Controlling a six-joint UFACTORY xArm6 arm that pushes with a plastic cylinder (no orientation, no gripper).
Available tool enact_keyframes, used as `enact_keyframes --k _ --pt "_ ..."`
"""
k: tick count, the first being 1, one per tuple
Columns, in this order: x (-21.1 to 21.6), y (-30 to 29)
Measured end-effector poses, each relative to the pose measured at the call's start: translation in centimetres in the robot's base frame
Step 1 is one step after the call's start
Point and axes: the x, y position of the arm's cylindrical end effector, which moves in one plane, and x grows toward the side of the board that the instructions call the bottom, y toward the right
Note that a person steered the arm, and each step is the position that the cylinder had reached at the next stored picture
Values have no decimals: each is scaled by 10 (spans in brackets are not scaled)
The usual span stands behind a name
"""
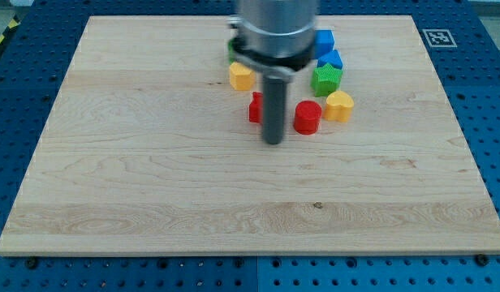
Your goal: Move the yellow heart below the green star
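Wooden desk (153,178) on a blue pegboard, blocks bunched near the top centre. Green star (325,79) sits at the right of the cluster, with two blue blocks just above it at 12 o'clock: a blue cube-ish one (325,40) and another blue block (332,58) touching or nearly touching the star. Yellow heart (339,105) lies just beside the star at about 5 o'clock, so it looks already roughly below it, only a little off toward the view's right. Red cylinder (308,117) is at 9 o'clock of the heart, close by. Another yellow block (241,76) at the cluster's left, shape unclear; a red block (255,107) partly hidden behind the rod; a sliver of green (231,50) peeks out behind the arm body, shape not readable. The arm's tip (273,142) rests on the desk at roughly 8 o'clock of the red cylinder, apart from the heart and touching no block as far as can be told. No jaws on this rig, just the rod, so nothing is held. Judgement: task looks mostly done or close; at most a small nudge of the heart toward the view's left remains.
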Motion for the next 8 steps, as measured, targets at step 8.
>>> enact_keyframes --k 8 --pt "-19 110"
